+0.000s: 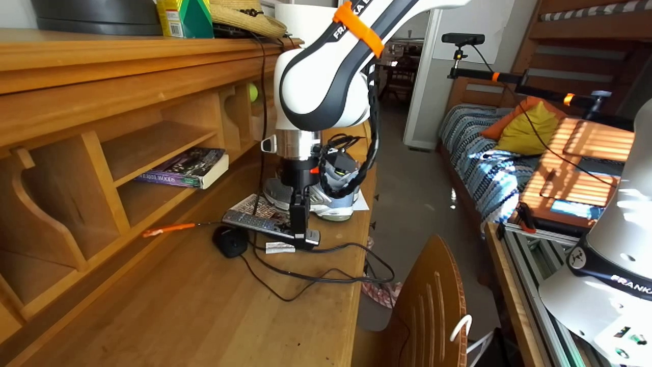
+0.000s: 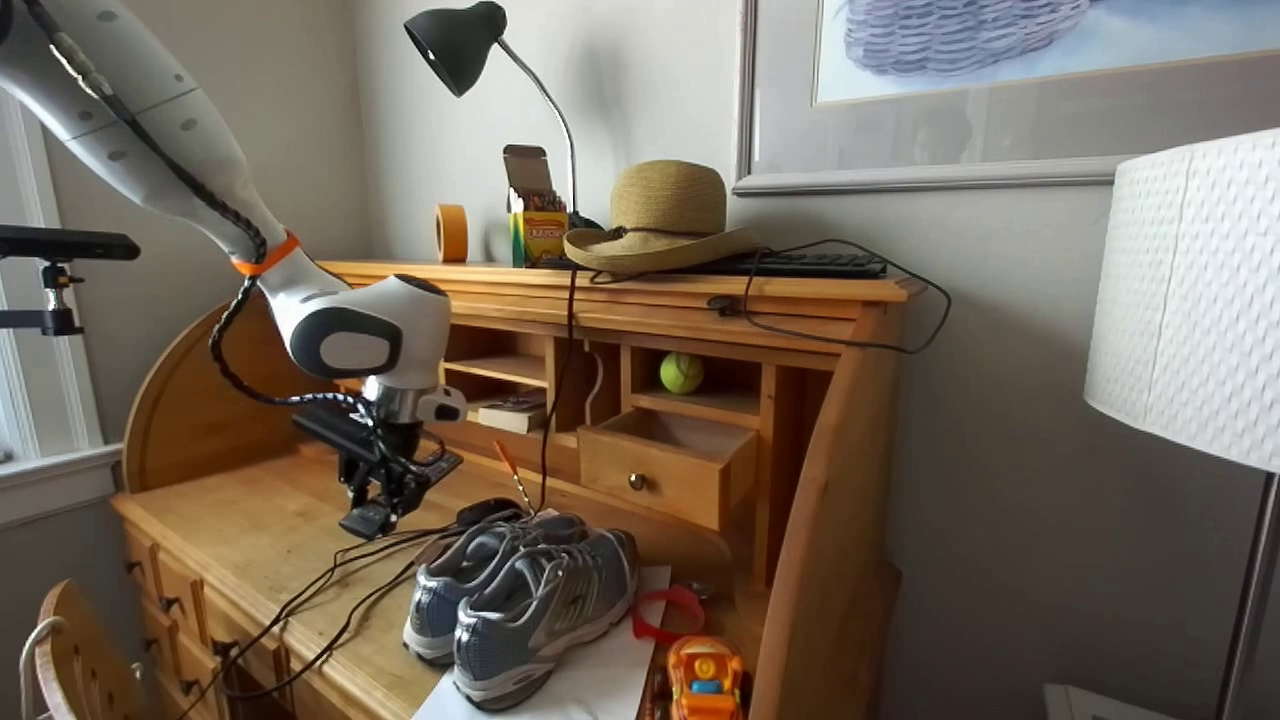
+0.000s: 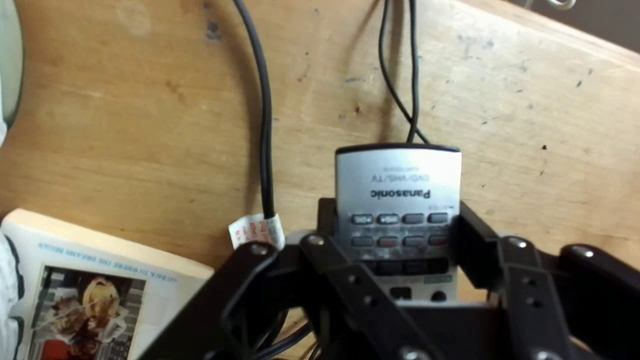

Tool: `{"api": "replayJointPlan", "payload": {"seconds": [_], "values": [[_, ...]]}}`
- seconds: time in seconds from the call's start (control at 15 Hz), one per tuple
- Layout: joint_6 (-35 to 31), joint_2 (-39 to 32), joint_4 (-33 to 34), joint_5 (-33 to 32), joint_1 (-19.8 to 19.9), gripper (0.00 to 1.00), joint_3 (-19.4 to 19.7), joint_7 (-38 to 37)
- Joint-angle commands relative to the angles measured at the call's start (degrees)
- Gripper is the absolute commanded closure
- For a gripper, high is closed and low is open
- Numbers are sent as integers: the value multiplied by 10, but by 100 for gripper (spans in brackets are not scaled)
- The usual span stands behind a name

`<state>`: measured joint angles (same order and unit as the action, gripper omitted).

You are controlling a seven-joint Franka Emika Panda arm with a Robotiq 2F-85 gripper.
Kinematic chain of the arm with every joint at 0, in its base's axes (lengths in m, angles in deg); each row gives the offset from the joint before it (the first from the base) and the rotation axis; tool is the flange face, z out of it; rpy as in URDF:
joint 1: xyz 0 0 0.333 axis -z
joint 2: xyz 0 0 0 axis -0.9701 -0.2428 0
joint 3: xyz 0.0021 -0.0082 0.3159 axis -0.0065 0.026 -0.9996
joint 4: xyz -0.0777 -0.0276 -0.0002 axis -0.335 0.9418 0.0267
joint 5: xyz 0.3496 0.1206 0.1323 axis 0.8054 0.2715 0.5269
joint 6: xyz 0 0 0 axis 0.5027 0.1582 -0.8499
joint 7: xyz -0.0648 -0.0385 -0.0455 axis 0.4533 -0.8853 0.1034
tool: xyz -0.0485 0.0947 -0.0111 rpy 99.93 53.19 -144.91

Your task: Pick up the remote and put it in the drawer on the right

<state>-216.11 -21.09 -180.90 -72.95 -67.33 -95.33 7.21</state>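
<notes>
The remote (image 3: 397, 182), a slim bar with a silver end and rows of buttons, lies between the two black fingers of my gripper (image 3: 397, 230), which press its long sides. In both exterior views the same remote (image 1: 257, 223) shows crosswise in the gripper (image 2: 385, 500), seemingly raised off the desk. Its silver end is partly hidden by the fingers (image 1: 299, 216). The wooden drawer (image 2: 610, 465), with a round knob, is pulled out of the desk's hutch, to the right of the gripper and farther back. Above its front the top is uncovered.
Grey-blue shoes (image 2: 540, 610) stand between the gripper and the drawer side. Black cables (image 1: 331, 279), a mouse (image 1: 230, 241) and a printed booklet (image 3: 95, 290) lie under or near the remote. A tennis ball (image 2: 681, 372) rests on the shelf above the drawer. One cord hangs before the hutch.
</notes>
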Motion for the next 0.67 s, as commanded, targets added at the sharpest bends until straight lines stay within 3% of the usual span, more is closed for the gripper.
{"api": "replayJointPlan", "payload": {"seconds": [0.0, 0.27, 0.6], "values": [[96, 71, -46, 59, 19, 69, 8, -9], [260, 132, -70, 77, 15, 69, 54, -45], [316, 229, -145, 163, 12, 69, 114, -95]]}}
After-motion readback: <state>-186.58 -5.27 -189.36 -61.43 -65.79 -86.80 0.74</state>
